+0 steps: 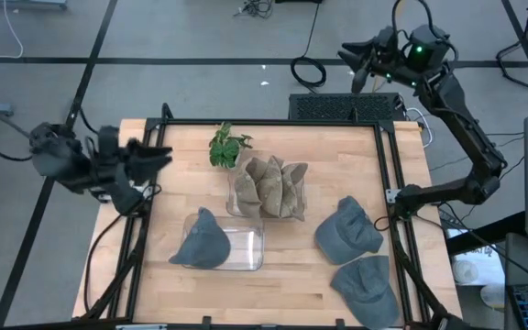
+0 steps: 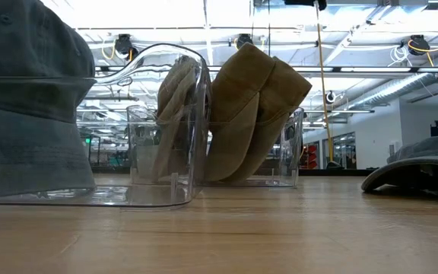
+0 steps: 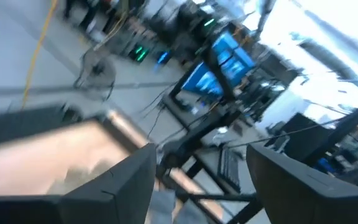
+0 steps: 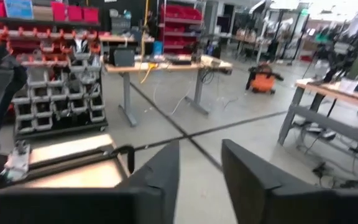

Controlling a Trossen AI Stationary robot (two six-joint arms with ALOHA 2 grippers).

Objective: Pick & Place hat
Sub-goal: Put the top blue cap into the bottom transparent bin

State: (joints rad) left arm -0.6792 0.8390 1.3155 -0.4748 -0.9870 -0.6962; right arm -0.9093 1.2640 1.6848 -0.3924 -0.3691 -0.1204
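We hold the left tool [image 1: 159, 156] released at the table's [image 1: 337, 147] left edge, hat [image 1: 202, 240] already binned; right tool [image 1: 360, 66], parted, waits beyond the far edge.

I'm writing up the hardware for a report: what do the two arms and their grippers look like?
Both arms are dark, near-black jointed links. The right arm shows a green light near its wrist, and black cables trail from it. The left arm is bulkier at the wrist housing. The left gripper and right gripper each have two flat, wedge-shaped dark fingers with no visible markings.
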